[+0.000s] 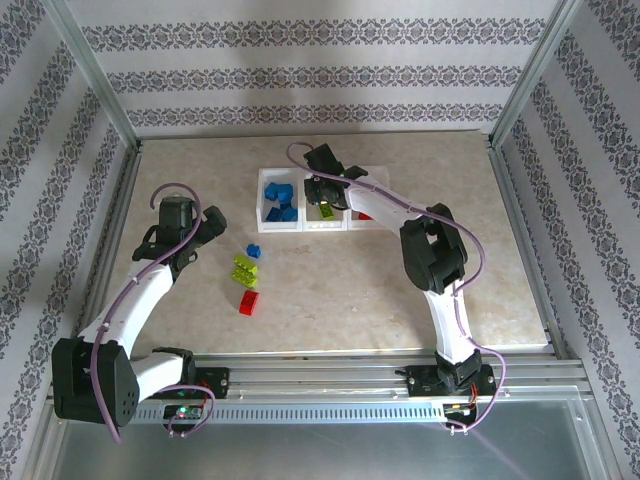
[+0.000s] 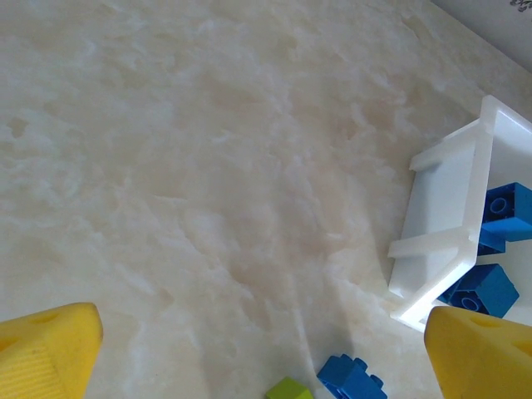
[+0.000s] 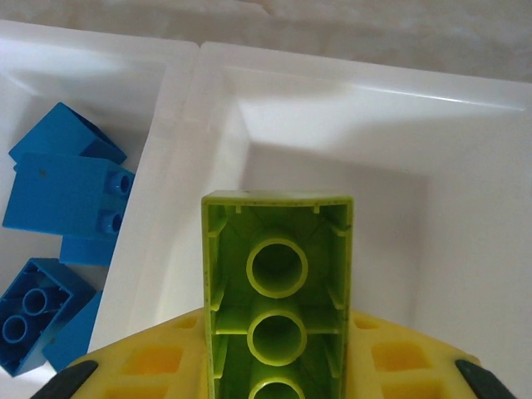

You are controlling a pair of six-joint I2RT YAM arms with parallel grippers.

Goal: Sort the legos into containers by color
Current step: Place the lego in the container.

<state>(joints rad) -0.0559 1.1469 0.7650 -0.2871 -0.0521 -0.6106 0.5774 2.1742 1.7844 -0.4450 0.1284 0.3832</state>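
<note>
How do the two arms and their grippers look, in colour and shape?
The left arm and right arm have white links, black joints and a lilac cable looping alongside. The fingers are yellow plastic with ribbed faces.

I had the beige marbled table [image 1: 400, 290] in front of me. Three white bins [image 1: 262, 200] stood on it in a tight row toward the far edge, side by side. Left of centre, loose on the bare top, lay a blue brick [image 1: 253, 250], with lime green bricks [image 1: 245, 267] just beside it. A red brick [image 1: 248, 301] sat slightly nearer me.
</note>
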